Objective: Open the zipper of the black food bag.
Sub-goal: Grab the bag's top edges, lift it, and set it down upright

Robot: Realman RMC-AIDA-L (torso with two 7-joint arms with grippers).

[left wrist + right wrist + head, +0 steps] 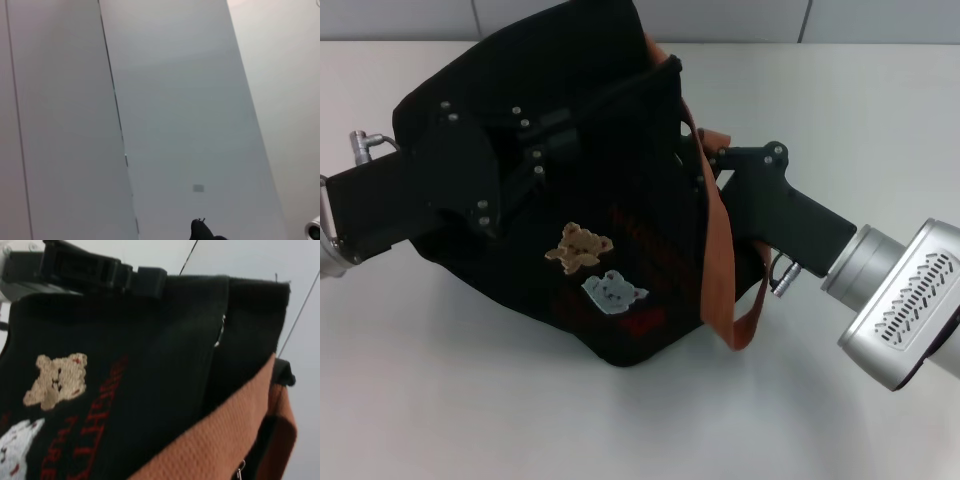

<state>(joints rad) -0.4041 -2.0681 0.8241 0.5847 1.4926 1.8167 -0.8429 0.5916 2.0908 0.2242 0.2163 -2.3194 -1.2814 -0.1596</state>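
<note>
Black food bag (620,200) between left gripper (535,150) and right gripper (705,160), right grip unclear.

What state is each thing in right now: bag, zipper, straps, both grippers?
Boxy black fabric food bag: tilted on the white table, bear patches facing up.
Long black zipper: state cannot be told; no opening visible.
Orange-brown strap handle: slack, draped down the bag's right side.
Left gripper: closed on the bag's top.
Right gripper: at the bag's right edge, by the strap.
</note>
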